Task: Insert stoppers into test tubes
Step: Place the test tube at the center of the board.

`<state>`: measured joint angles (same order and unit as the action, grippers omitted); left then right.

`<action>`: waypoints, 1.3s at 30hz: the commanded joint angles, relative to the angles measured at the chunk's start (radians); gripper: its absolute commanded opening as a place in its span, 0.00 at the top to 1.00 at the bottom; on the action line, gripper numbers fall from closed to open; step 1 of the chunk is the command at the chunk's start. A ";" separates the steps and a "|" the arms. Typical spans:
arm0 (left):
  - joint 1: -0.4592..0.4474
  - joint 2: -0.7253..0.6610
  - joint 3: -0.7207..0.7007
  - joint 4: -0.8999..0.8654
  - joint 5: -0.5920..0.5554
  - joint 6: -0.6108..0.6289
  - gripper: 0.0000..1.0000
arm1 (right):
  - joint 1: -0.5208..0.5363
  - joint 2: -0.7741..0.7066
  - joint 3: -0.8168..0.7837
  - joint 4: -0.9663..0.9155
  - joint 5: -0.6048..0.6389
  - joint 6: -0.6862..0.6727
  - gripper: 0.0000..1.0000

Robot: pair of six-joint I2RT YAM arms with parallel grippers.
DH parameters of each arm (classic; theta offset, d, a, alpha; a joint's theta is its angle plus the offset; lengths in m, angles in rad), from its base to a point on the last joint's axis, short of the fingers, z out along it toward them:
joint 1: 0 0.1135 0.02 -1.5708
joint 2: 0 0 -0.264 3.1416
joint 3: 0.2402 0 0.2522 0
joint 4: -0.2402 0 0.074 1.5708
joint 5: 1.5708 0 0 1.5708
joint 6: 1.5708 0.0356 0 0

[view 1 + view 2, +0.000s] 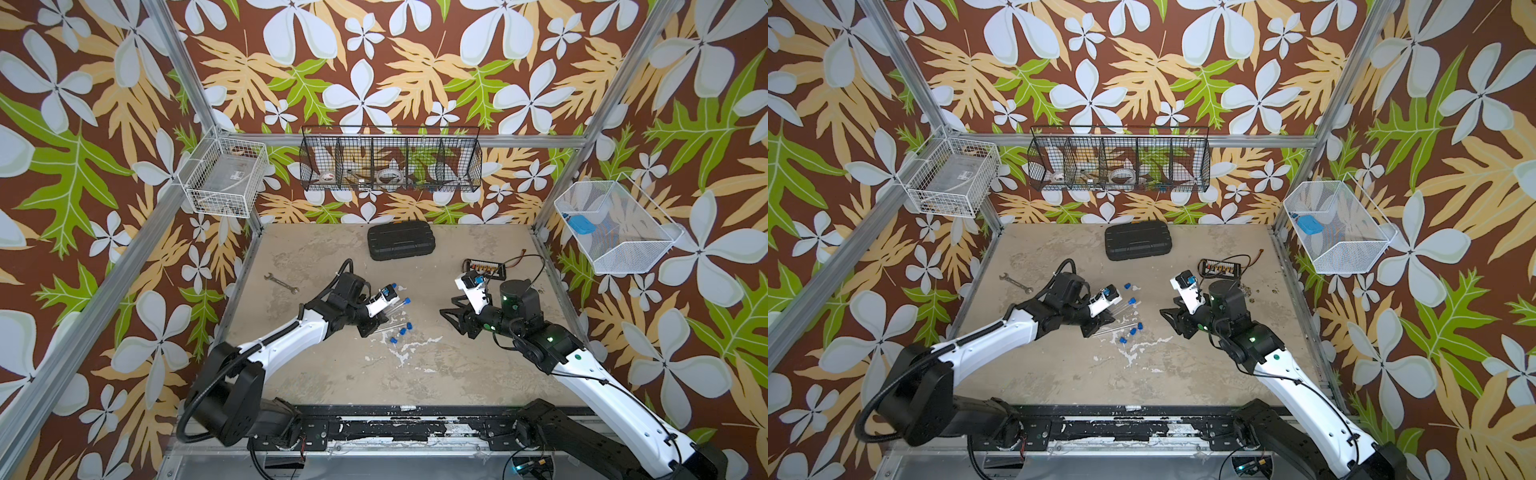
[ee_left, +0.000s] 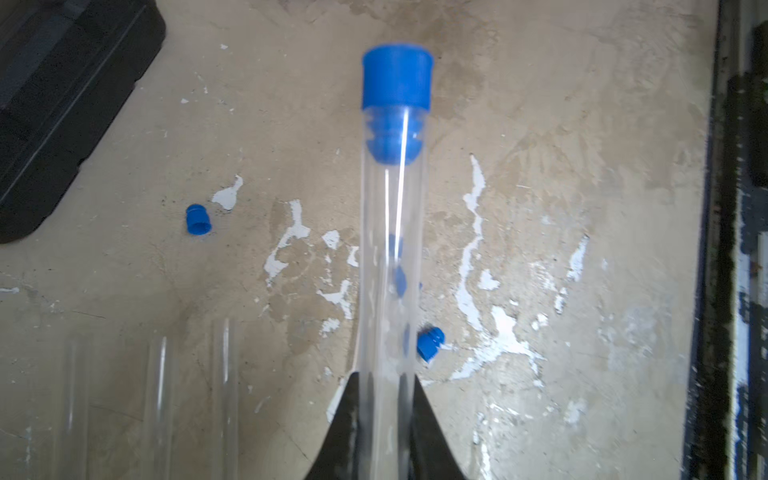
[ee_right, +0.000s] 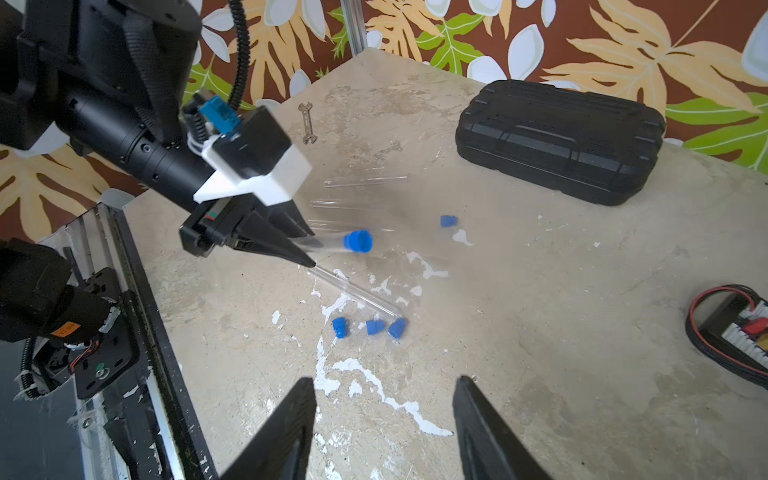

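Observation:
My left gripper [image 2: 384,378] is shut on a clear test tube [image 2: 390,249] held above the table. A blue stopper [image 2: 397,79] is seated in that tube's open end. In both top views the stoppered end [image 1: 406,300] [image 1: 1132,299] points away from the left gripper [image 1: 380,318]. Several loose stoppers [image 3: 374,327] [image 1: 402,331] lie on the table beside other test tubes [image 3: 357,293] [image 2: 224,374]. One stopper [image 3: 449,221] lies apart, farther back. My right gripper [image 3: 385,380] [image 1: 449,306] hangs open and empty to the right of the cluster.
A black case [image 1: 401,242] lies at the back of the table. A grey wrench [image 1: 282,284] is at the left, and a charger board with wires [image 1: 484,268] at the right. Wire baskets [image 1: 390,160] hang on the walls.

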<state>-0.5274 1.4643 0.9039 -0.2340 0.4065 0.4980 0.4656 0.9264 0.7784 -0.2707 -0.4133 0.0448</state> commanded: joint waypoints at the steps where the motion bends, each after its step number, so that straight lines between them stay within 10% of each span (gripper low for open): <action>1: 0.004 0.108 0.100 -0.147 0.004 0.065 1.00 | 0.001 0.012 0.002 0.048 0.023 0.013 0.44; 14: 0.007 0.460 0.445 -0.383 -0.129 0.078 1.00 | 0.000 0.043 0.005 0.052 0.028 0.009 0.45; 39: -0.021 0.576 0.448 -0.372 -0.233 0.045 0.85 | 0.000 0.018 -0.003 0.028 0.055 -0.005 0.45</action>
<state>-0.5465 2.0155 1.3632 -0.5648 0.2287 0.5510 0.4656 0.9466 0.7757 -0.2417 -0.3687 0.0471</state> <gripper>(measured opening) 0.166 0.553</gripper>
